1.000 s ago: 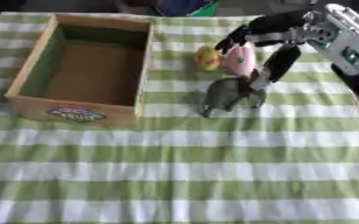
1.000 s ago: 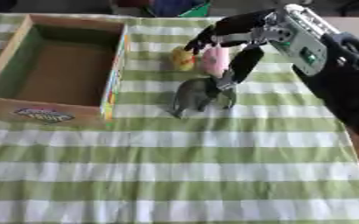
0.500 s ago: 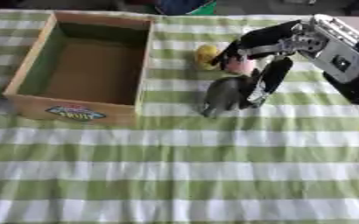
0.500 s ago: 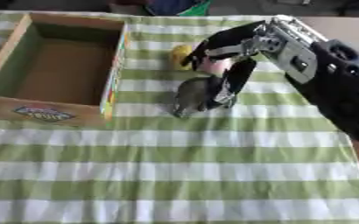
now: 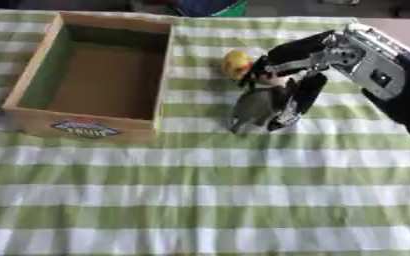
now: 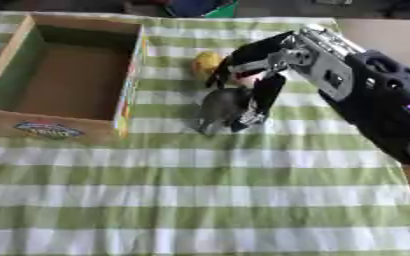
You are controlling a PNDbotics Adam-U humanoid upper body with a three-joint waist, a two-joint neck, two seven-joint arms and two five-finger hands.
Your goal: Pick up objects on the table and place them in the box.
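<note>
A grey animal toy stands on the striped cloth, right of the wooden box. My right hand reaches in from the upper right and arches over the toy. Its fingers curl down at the toy's upper left, and the thumb runs down the toy's right side. A pink object shows under the palm, mostly hidden. A yellow object lies just left of the hand. The box holds nothing. My left hand is out of sight.
The green and white striped cloth covers the table. A blue and green thing sits beyond the far edge. My right forearm crosses the right side of the table.
My right hand has come lower and a little left, its thumb sliding down beside the grey toy. The toys and the box have stayed put.
</note>
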